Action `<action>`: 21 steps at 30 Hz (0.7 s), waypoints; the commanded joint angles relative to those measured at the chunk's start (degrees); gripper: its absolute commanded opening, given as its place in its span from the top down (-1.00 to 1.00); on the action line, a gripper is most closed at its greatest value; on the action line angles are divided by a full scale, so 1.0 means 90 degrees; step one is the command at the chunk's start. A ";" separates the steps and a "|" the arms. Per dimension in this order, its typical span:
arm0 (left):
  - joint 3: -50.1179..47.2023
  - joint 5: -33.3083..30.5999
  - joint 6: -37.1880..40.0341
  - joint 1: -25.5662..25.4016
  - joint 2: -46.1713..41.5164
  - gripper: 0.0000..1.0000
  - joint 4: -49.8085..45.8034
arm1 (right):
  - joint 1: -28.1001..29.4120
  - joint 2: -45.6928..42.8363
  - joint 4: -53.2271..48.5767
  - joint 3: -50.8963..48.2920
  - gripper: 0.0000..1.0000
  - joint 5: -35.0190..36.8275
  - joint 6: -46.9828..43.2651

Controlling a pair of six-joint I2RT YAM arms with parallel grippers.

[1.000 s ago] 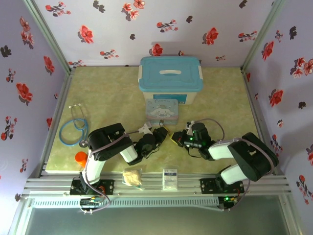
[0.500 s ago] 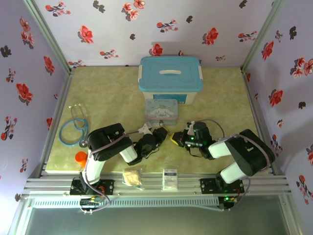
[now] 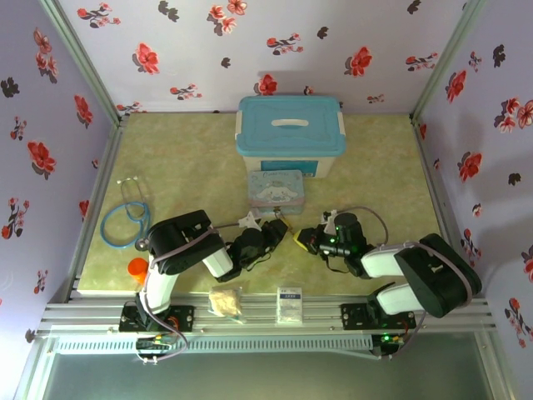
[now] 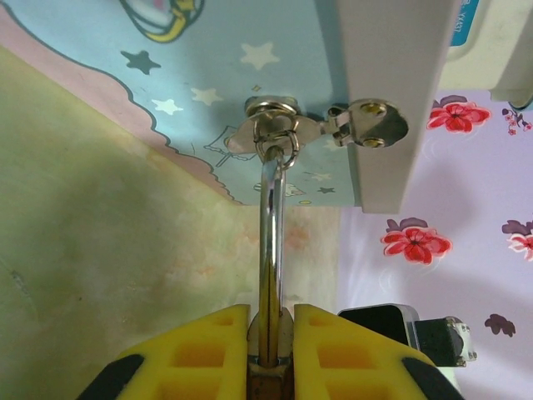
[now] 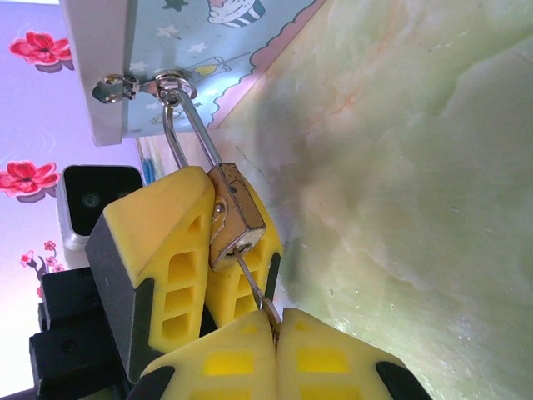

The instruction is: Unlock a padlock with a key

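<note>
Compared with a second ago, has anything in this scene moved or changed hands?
The right arm swung its elbow slightly rightward and nearer the front edge. Nothing was grabbed or released: the right pincer stays shut on the key in the padlock, the left pincer still clamps the padlock, hooked on the clasp of the blue tin.

Hidden in right jaws: key [image 5: 253,283] head

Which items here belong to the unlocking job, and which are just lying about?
In use:
padlock, held in left claw
key, in right claw
blue tin, which the padlock hangs on

Lying about:
stethoscope
storage box
orange item
white packet
crumpled bag
</note>
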 commanded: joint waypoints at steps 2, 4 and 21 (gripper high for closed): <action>-0.0110 0.0154 -0.0012 -0.0054 0.0076 1.00 -0.0045 | -0.0062 -0.0158 0.0637 -0.0098 1.00 0.0223 0.0249; -0.0089 0.0137 0.0006 -0.0047 0.0070 1.00 -0.0045 | 0.0012 -0.0148 0.0579 -0.0081 1.00 0.0315 0.0191; -0.0102 0.0023 -0.0068 -0.0037 0.0025 1.00 -0.0070 | 0.0636 -0.0236 0.0086 -0.0021 1.00 0.0977 -0.0021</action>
